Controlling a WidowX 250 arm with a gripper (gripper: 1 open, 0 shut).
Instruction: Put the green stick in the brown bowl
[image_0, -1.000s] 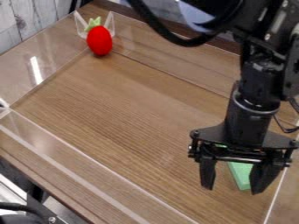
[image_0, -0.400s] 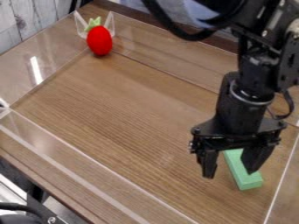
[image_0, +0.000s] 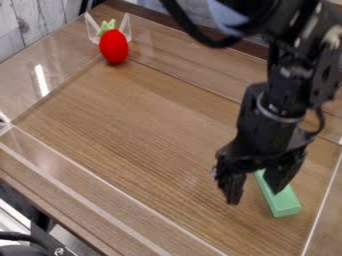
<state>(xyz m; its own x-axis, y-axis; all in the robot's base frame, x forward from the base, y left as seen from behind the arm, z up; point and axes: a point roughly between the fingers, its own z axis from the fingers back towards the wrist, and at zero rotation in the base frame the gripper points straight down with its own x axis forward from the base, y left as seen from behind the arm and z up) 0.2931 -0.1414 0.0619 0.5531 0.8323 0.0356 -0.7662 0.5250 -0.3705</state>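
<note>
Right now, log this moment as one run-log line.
pincer: open, beside green stick | stick: on table, not grasped | red toy: far left corner | brown bowl: not seen

Bare tabletop (image_0: 120, 140) stretched open to the gripper's (image_0: 250, 188) left in the view; just beside its fingers on the other side, the green stick (image_0: 278, 194) blocked the way.

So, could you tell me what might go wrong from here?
The gripper sits to one side of the green stick, so closing now might catch only an edge or miss. One finger looks close to the stick and could nudge it or land on top when lowering. No brown bowl shows in this view, so the drop spot can't be checked and a release could miss.
</note>
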